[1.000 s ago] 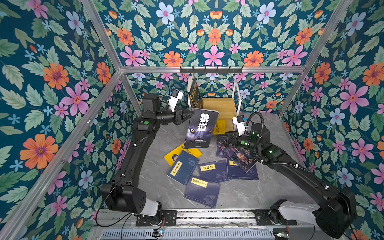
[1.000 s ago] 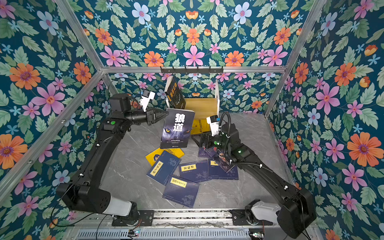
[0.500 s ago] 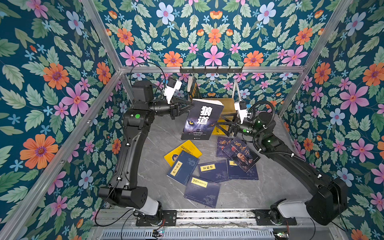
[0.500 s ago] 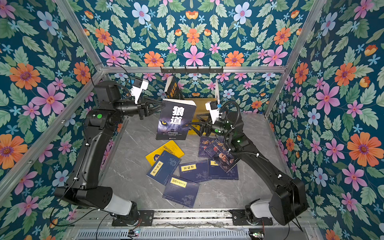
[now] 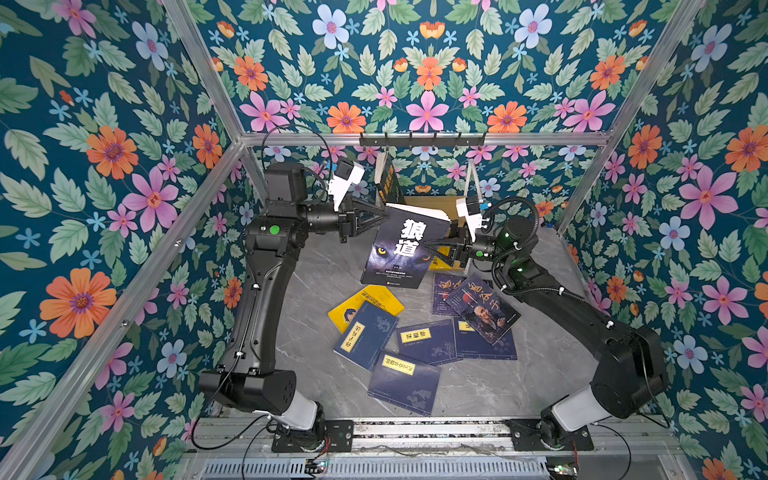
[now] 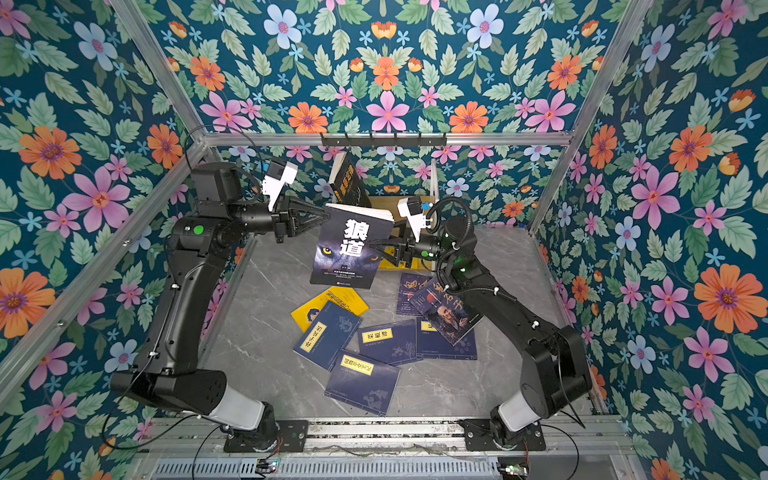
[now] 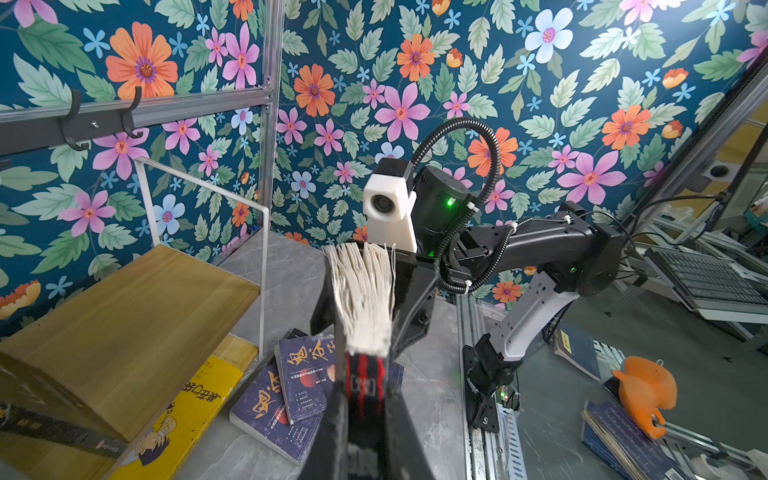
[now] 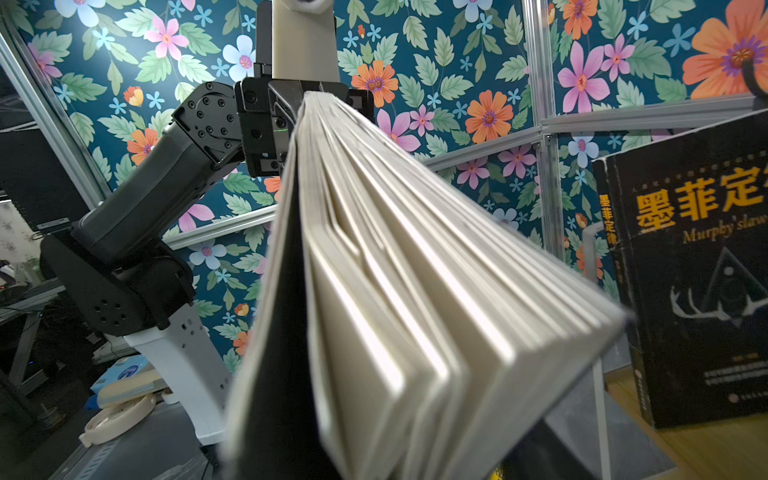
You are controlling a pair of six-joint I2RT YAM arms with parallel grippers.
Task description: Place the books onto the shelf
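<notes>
Black-covered, the wolf book (image 5: 405,249) is held just near of the far shelf (image 7: 137,316), pinched at its left edge by the left gripper (image 5: 382,218), seemingly for a handover. Its right edge is straddled by the right gripper (image 5: 430,249); whether it is pinched cannot be told. The shelf's left end is taken by a standing black book (image 5: 387,183); navy books (image 5: 419,345) are scattered nearer.

The shelf (image 7: 124,307) had bare board beside its leaning black book (image 6: 347,178), but the wolf book (image 5: 405,249) hung across its front and loose books (image 5: 432,345) cluttered the floor (image 5: 324,270).
</notes>
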